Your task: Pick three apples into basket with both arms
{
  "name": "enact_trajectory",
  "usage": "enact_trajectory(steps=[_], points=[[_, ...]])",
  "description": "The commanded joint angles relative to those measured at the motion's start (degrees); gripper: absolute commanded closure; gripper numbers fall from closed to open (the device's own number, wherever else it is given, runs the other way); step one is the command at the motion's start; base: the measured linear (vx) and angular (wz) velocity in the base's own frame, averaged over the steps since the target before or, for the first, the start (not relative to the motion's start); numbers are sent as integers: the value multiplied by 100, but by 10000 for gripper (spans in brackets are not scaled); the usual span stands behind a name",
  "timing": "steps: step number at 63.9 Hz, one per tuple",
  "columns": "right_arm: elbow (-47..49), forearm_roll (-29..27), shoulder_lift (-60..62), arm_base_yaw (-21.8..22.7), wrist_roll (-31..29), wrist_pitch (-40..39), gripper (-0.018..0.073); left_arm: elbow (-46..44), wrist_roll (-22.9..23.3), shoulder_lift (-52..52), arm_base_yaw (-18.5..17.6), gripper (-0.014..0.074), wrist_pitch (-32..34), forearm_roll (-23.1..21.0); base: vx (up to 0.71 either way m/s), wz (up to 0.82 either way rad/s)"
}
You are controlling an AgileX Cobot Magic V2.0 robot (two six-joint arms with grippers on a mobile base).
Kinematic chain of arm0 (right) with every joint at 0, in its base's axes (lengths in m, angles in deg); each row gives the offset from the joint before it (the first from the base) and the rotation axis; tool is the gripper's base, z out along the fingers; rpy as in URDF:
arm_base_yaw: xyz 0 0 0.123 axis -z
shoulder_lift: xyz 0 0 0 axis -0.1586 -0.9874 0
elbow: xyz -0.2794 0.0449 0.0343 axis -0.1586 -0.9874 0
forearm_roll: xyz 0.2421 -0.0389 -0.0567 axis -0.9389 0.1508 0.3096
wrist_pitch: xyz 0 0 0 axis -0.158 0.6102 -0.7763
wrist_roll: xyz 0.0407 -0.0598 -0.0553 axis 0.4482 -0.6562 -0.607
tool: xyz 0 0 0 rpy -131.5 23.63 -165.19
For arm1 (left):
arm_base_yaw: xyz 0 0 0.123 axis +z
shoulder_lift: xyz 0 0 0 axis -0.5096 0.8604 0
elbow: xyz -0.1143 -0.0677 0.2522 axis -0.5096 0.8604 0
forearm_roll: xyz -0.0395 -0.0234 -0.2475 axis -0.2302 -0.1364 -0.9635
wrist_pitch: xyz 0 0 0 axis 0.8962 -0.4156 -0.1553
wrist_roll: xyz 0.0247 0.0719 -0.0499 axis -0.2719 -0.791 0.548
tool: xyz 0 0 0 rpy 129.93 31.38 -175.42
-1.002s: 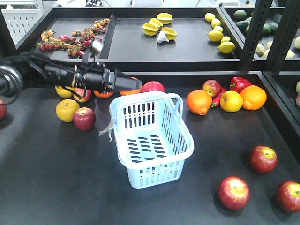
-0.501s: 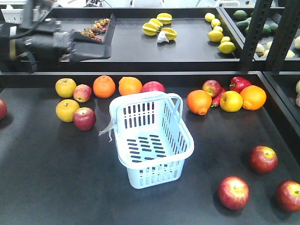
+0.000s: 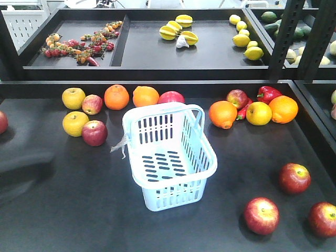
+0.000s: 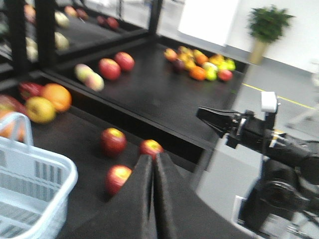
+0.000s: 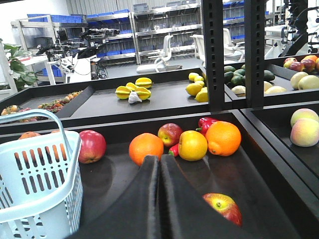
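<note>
Left tool (image 4: 153,162) and right tool (image 5: 159,162) are closed and hold nothing. Basket (image 3: 176,199) stands empty mid-bench (image 3: 68,210). Three apples (image 3: 261,215) lie at the right front corner. All three picks are outstanding.

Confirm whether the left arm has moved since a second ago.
Yes: it reached across the oranges behind the basket, then rose toward the back shelf, and has now left both.

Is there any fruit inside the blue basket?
No, the basket holds nothing; its slotted floor shows bare in the front view.
</note>
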Motion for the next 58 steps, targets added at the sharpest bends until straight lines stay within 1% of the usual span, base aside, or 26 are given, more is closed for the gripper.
enact_trajectory(steps=[1,5,8,10,13,17,19,26,30,34,38,45,48,52,58], points=[[-74,52,60,39,-59,-389,564,569,3,-1102,27,604,-1151,12,0,0],[-74,52,60,39,-59,-389,564,1171,139,-1896,27,604,-1960,12,0,0],[-74,52,60,39,-59,-389,564,1588,421,-2483,27,604,-2465,12,0,0],[-74,52,60,39,-59,-389,564,1820,620,-2807,27,604,-2699,12,0,0],[-74,52,60,39,-59,-389,564,2197,745,-3340,27,604,-2978,12,0,0],[-74,52,60,39,-59,-389,564,2653,745,-3974,27,604,-3154,12,0,0],[-74,52,60,39,-59,-389,564,2815,745,-4127,27,604,-3175,12,0,0],[-74,52,60,39,-59,-389,564,3161,725,-3831,27,604,-2929,12,0,0],[-74,52,60,39,-59,-389,564,3286,411,-3692,27,604,-3148,12,0,0],[-74,52,60,39,-59,-389,564,3377,7,-3627,27,604,-3594,12,0,-1],[-74,52,60,39,-59,-389,564,3409,-225,-3594,27,604,-4134,12,0,0],[-74,52,60,39,-59,-389,564,3521,-577,-3593,27,604,-4709,12,0,0],[-74,52,60,39,-59,-389,564,3629,-764,-3593,27,604,-4860,12,0,0],[-74,52,60,39,-59,-389,564,3833,-925,-3593,27,604,-5037,12,0,0],[-74,52,60,39,-59,-389,564,4077,-918,-3593,27,604,-5429,-7,0,0]])
